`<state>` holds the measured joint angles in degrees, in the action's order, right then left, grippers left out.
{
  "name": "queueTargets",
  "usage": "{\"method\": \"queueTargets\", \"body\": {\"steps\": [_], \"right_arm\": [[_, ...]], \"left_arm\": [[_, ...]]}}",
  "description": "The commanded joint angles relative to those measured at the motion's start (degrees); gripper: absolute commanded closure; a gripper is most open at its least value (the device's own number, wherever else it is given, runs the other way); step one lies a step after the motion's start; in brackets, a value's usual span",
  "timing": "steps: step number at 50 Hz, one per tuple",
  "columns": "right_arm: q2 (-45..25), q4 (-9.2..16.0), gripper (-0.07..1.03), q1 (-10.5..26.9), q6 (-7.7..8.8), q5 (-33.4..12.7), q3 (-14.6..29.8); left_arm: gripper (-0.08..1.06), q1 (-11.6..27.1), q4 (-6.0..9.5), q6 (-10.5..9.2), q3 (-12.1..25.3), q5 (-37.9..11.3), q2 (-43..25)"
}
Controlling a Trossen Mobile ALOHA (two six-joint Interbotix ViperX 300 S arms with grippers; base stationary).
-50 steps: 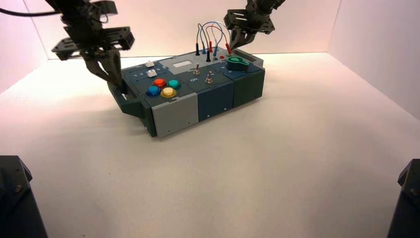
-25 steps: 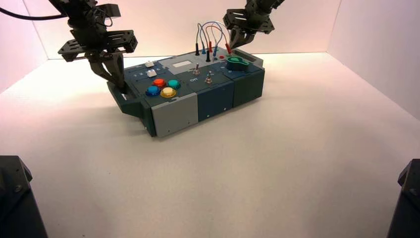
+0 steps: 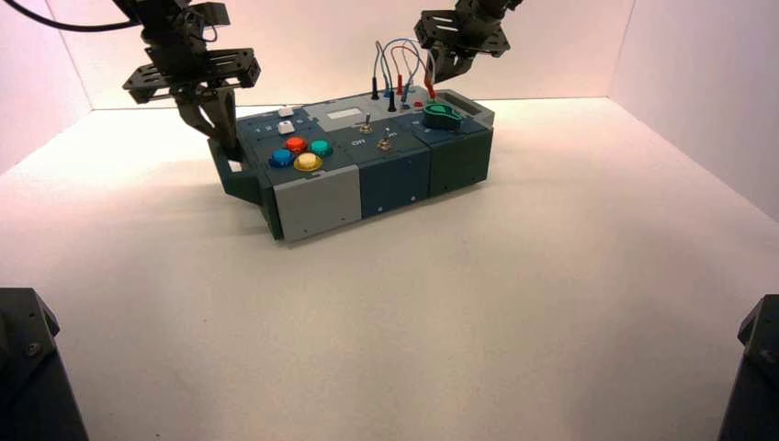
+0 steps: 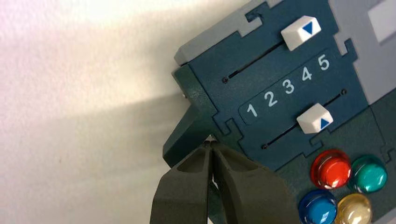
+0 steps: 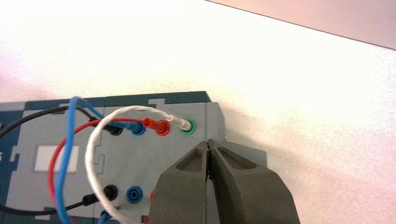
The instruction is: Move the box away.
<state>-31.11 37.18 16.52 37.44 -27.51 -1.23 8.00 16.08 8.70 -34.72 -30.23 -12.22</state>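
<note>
Box (image 3: 395, 179) sits far side of the tabletop (image 3: 413, 322), set at a slant, its left end nearer the camera than its right. Long blocky body, flat matte panels in grey, dark blue and dark green, jigsaw-style seams, open handle frames on both ends. Left claw (image 4: 209, 142) at work, down at the left end handle (image 3: 242, 187), tips together, nothing seen pinched between them. Right claw (image 5: 208, 141) at the far right end, over the grey panel by the right handle, tips also together, holding nothing visible. Looks like a push or drag by the handle rather than a lift, probably partway. Left end travels while right end lags, so box swings round instead of sliding straight. Tips could slip out of the handle opening if the pull goes upward. Right claw is close to the looped wires (image 5: 95, 154); a sideways sweep might snag one and yank a plug. Too hard a shove could run the box into the back wall (image 3: 312, 55). Smaller stuff: green knob (image 3: 442, 116), chunky, smooth; four glossy domed buttons, red (image 4: 331, 169), green (image 4: 369, 173), blue (image 4: 318, 206), yellow (image 4: 354, 209); two white faceted slider caps; thin metal toggles; wires rubbery, round, bendy.
</note>
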Motion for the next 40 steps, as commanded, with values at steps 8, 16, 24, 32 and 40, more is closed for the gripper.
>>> {"method": "queueTargets", "body": {"steps": [8, 16, 24, 32, 40], "right_arm": [[3.3, 0.1, 0.99, -0.1, 0.35, 0.2, 1.1], [3.7, -0.1, 0.99, -0.3, 0.44, 0.2, 0.6], [3.8, -0.4, 0.99, -0.3, 0.44, 0.2, 0.5], [3.8, -0.4, 0.99, -0.3, 0.44, 0.2, 0.5], [4.0, -0.4, 0.99, -0.4, 0.44, -0.1, 0.2]], "left_arm": [[1.01, -0.4, 0.18, 0.79, 6.2, -0.8, -1.8], [1.01, -1.3, 0.18, 1.67, 9.3, -1.3, -3.2], [1.01, -2.0, 0.18, 3.52, 12.0, -1.0, -4.9], [1.01, -2.4, 0.18, 4.75, 14.9, -0.3, -6.9], [1.01, -2.5, 0.18, 5.27, 17.1, -0.1, -8.1]]}}
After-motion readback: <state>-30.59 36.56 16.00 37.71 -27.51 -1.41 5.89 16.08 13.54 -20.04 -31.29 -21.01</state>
